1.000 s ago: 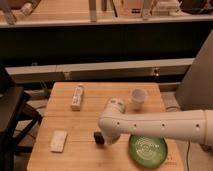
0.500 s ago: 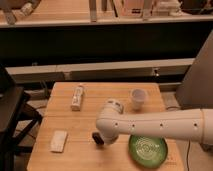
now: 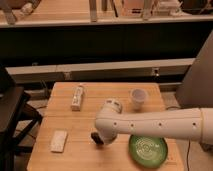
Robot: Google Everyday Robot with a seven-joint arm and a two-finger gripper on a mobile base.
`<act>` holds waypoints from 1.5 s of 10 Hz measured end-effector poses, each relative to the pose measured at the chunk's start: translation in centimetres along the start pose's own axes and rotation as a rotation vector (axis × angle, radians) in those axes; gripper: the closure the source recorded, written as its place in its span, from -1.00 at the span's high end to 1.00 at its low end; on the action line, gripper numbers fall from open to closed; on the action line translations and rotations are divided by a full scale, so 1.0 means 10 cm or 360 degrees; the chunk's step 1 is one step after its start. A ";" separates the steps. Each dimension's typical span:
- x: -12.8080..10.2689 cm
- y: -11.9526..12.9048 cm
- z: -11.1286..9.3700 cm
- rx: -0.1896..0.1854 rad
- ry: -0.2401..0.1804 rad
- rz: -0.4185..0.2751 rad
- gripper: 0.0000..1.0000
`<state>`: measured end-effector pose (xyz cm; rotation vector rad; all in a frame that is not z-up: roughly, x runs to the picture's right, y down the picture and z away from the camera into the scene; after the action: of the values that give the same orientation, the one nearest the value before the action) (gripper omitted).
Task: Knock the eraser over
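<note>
The eraser [image 3: 95,136] shows as a small black block on the wooden table [image 3: 80,120], just left of the end of my arm, partly hidden by it. My gripper [image 3: 100,140] is at the end of the white arm that reaches in from the right, low over the table and right at the eraser. The arm's wrist covers most of the gripper.
A white bottle-like oblong [image 3: 77,97] lies at the back left. A flat white pad [image 3: 59,141] lies at the front left. A white cup [image 3: 138,98] stands at the back right. A green plate [image 3: 148,149] sits at the front right. A dark chair [image 3: 12,115] stands left of the table.
My arm has barely moved. The other things on the table have not moved.
</note>
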<state>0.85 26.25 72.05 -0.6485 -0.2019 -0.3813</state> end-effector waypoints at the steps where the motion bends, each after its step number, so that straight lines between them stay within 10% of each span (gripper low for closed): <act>1: -0.01 0.01 -0.01 0.0005 -0.0003 0.0007 -1.00; 15: 0.08 0.12 0.01 0.0041 -0.0052 0.0102 -1.00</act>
<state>2.03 27.01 71.71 -0.6348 -0.2164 -0.3060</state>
